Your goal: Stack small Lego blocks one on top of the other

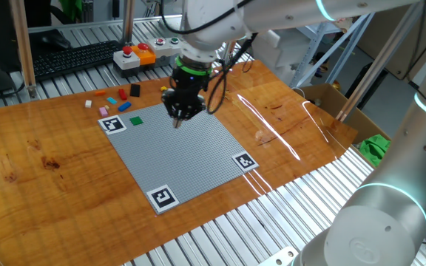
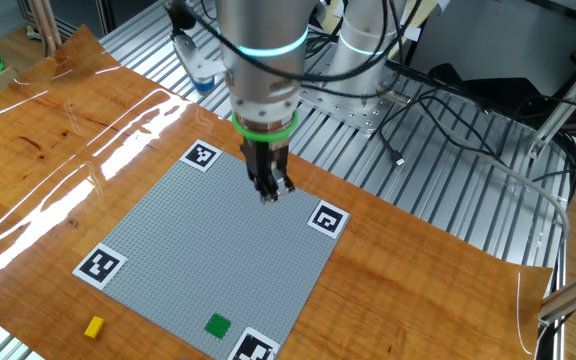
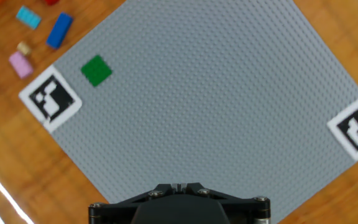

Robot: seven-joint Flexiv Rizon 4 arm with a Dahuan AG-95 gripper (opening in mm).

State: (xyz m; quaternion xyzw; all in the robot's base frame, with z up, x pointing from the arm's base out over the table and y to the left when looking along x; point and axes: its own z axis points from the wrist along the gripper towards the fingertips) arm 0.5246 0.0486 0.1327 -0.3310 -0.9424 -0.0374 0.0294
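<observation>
While our gripper (image 1: 178, 118) hangs over the grey baseplate (image 1: 191, 159) with its fingers pinched fully together and nothing between them that we can see, we're basically at the very start: no stack yet. One green block (image 3: 96, 70) sits alone on the plate near a corner marker (image 3: 50, 99); the other small Lego blocks (image 1: 117, 97) lie loose on the wooden table (image 1: 43, 148) just past that corner. Next we'd guess: spread the fingers, travel over to a loose brick, and come down square on it.

A robotics lab: a wooden table (image 1: 50, 148) is sitting on aluminium profile framing (image 2: 438, 200), cables (image 2: 448, 110) are trailing behind, and a push-button box (image 1: 135, 55) is standing by a keyboard (image 1: 72, 58).
</observation>
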